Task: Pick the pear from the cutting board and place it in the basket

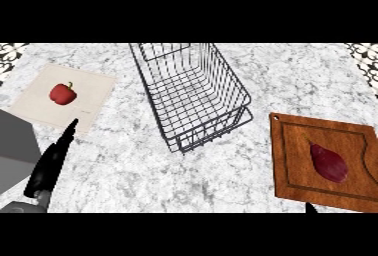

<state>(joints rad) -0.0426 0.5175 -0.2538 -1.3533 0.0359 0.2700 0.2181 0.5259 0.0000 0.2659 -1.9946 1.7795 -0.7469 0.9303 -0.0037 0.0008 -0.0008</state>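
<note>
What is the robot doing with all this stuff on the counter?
Nothing has been picked up yet. A dark red pear lies on the wooden cutting board at the right, and the wire basket stands empty in the middle of the counter. The robot's left hand is closed at the left, touching nothing. Only a tip of the right hand shows, below the board. A red pepper sits on a pale mat, far left.
</note>
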